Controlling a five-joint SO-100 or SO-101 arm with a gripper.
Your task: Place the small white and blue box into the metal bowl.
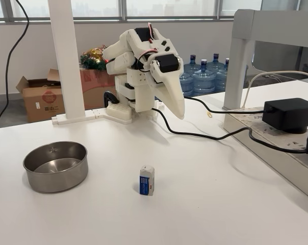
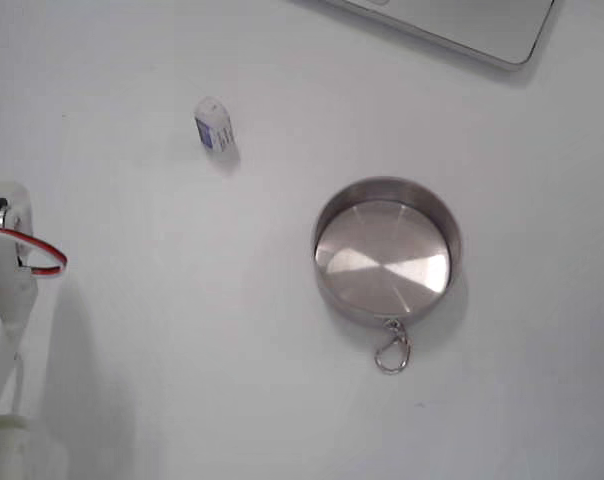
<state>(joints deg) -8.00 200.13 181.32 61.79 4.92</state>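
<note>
The small white and blue box (image 1: 146, 180) stands upright on the white table, near the front centre, with its blue face toward this fixed view. From above in the other fixed view, the box (image 2: 214, 125) sits at the upper left. The metal bowl (image 1: 55, 166) rests empty to the left of the box; seen from above, the bowl (image 2: 387, 250) is at the centre right. My gripper (image 1: 178, 109) hangs folded at the back of the table, pointing down, shut on nothing, well apart from both. Part of the white arm (image 2: 7, 275) with a red wire shows at the left edge.
A small metal clip (image 2: 392, 350) hangs off the bowl's rim. A black power adapter (image 1: 289, 113) and black cables (image 1: 205, 135) lie at the right. A white post (image 1: 67, 61) stands behind the table. A light flat device (image 2: 462, 25) sits at the top edge.
</note>
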